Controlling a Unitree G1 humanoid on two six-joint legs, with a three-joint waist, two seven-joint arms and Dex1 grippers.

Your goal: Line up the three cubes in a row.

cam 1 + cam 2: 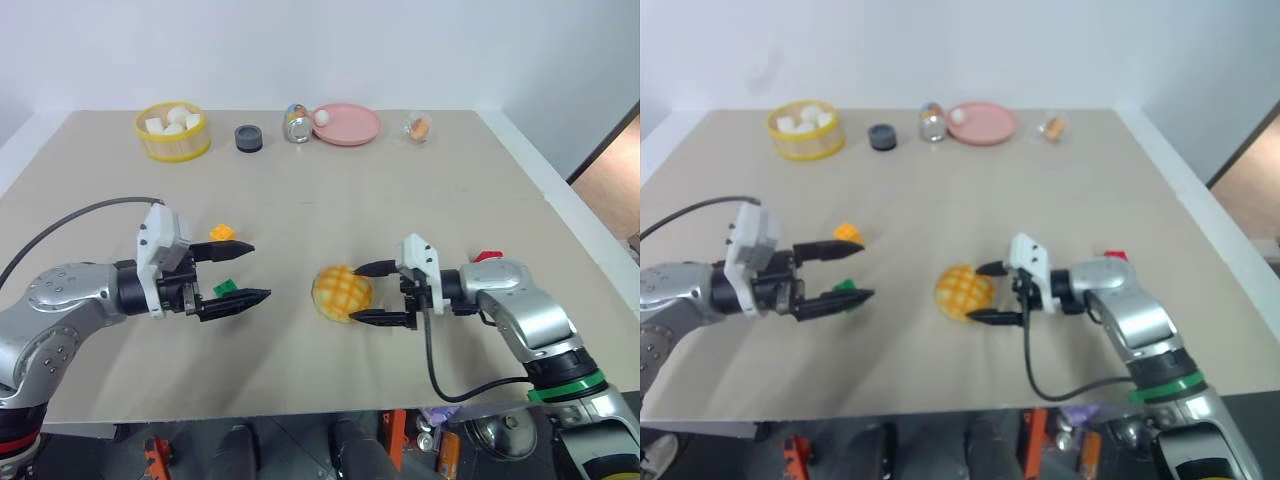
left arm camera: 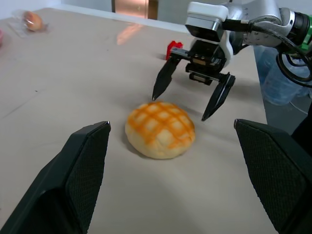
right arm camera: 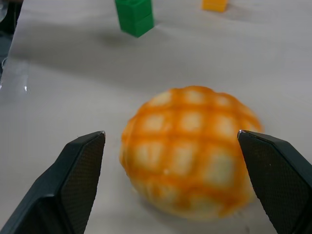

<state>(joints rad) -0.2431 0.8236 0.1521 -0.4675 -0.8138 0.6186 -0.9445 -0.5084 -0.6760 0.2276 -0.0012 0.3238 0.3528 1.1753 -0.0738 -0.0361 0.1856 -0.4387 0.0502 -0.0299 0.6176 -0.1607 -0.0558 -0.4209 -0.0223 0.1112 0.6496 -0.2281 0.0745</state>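
Near the middle of the counter [image 1: 420, 190], the right gripper [image 1: 385, 293] has jaws spread wide either side of the bun [image 1: 342, 292] — not clamped. Left gripper [image 1: 246, 273], jaws released, holds nothing, w/ green cube [image 1: 225, 289] below its fingers & yellow-orange cube [image 1: 222, 232] just beyond. Red cube [image 1: 487, 256] by the right edge. Far edge: basket [image 1: 173, 133], pink plate [image 1: 347, 124].

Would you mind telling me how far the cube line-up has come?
Nothing is lined up yet. The small yellow-orange cube and green cube sit by the open left gripper; the red cube lies beyond the open right gripper, which straddles the round golden crosshatched bun. All placing remains.
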